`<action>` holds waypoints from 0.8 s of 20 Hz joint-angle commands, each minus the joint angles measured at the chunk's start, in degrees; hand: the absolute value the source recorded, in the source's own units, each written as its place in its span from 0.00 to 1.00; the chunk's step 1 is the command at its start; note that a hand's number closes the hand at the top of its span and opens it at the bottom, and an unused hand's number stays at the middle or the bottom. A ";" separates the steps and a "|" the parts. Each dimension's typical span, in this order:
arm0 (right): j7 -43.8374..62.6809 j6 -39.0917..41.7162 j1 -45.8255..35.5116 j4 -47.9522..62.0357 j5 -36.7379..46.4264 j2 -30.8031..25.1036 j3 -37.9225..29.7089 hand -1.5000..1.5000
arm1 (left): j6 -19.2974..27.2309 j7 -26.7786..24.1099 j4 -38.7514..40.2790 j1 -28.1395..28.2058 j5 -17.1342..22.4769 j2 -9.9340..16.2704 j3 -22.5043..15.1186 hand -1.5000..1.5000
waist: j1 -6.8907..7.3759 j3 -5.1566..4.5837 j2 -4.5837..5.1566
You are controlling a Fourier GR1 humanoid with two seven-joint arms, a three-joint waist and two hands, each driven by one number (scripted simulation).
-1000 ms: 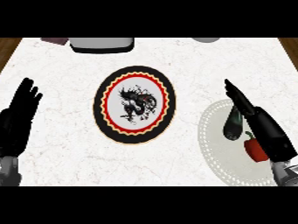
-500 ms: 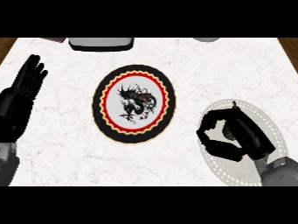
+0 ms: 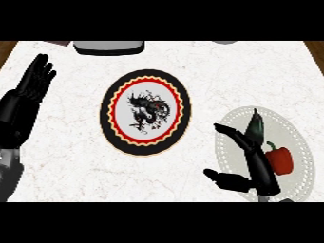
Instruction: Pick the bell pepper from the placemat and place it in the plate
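The red bell pepper point(image 3: 281, 160) is lying on the pale placemat point(image 3: 298, 137) toward the counter's point(image 3: 214, 71) right edge, not yet gripped; the right hand point(image 3: 252, 163) is spreading fingers and thumb just beside it, seemingly to let go of the eggplant; the plate point(image 3: 145, 112) is waiting mid-counter; the left hand point(image 3: 25, 97) is resting open near the left edge.

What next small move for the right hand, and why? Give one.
Probably ease the right hand rightward and curl its fingers round the pepper. The pepper lies on the placemat just right of the open hand, ungrasped, and the plate sits to the left.
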 commanded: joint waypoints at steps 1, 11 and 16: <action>-7.65 -0.04 3.85 -3.55 -2.41 -2.40 -4.88 0.00 | -2.11 -0.85 1.27 -0.37 -0.28 -0.06 1.41 0.50 | -0.03 -0.07 -0.16; 31.52 8.09 3.67 -22.29 13.86 -22.22 -4.82 0.00 | -1.44 1.48 0.59 -0.53 -0.89 -0.37 1.93 0.50 | -0.68 -0.49 -0.55; 47.52 22.12 -0.32 -23.69 15.80 -29.31 -2.58 0.00 | -1.26 2.03 -0.18 -2.15 -1.69 -1.34 0.65 0.50 | 0.46 -0.43 -0.24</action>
